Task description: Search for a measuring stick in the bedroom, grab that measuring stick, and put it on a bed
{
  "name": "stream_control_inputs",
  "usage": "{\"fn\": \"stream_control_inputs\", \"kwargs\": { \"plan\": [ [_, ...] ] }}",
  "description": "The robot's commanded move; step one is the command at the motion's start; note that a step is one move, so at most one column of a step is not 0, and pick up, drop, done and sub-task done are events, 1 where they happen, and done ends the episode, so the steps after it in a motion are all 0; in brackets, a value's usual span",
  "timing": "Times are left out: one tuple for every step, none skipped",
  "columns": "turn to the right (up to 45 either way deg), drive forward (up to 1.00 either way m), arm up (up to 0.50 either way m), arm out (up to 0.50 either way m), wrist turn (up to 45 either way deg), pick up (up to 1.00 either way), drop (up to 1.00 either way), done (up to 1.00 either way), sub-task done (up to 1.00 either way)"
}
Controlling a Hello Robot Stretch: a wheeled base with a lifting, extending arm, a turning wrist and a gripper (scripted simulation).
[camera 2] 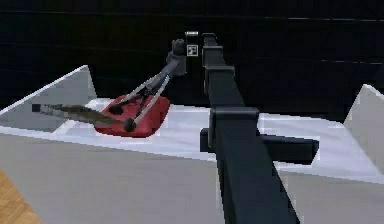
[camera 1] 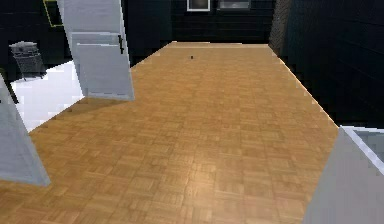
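Observation:
In the arm side view the dark arm (camera 2: pixel 235 130) rises from the bottom edge, with two white marker squares (camera 2: pixel 190 42) at its far end. The gripper (camera 2: pixel 137 112) slants down and left from there, its fingers (camera 2: pixel 140 90) reaching onto a red lumpy thing (camera 2: pixel 135 112) that lies on a white surface (camera 2: pixel 190 135) with raised white sides. A long dark stick-like thing (camera 2: pixel 70 110) reaches left from the fingertips, its far end raised in front of the white side. I cannot tell whether the gripper holds anything.
In the forward view a parquet floor (camera 1: pixel 190 130) stretches to dark walls. A white door (camera 1: pixel 100 50) stands ajar at the left, with white floor and a dark object (camera 1: pixel 28 58) beyond. A small dark thing (camera 1: pixel 190 58) lies far off. A white edge (camera 1: pixel 350 180) fills the lower right.

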Motion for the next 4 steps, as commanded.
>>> {"fn": "stream_control_inputs", "kwargs": {
  "plan": [
    [0.0, 0.00, 0.00, 0.00, 45.0, 0.00, 0.00, 0.00, 0.00],
    [0.0, 0.00, 0.00, 0.00, 45.0, 0.00, 0.00, 0.00, 0.00],
    [0.0, 0.00, 0.00, 0.00, 33.0, 0.00, 0.00, 0.00, 0.00],
    [0.0, 0.00, -0.16, 0.00, 0.0, 0.00, 0.00, 0.00, 0.00]
  ]
}}
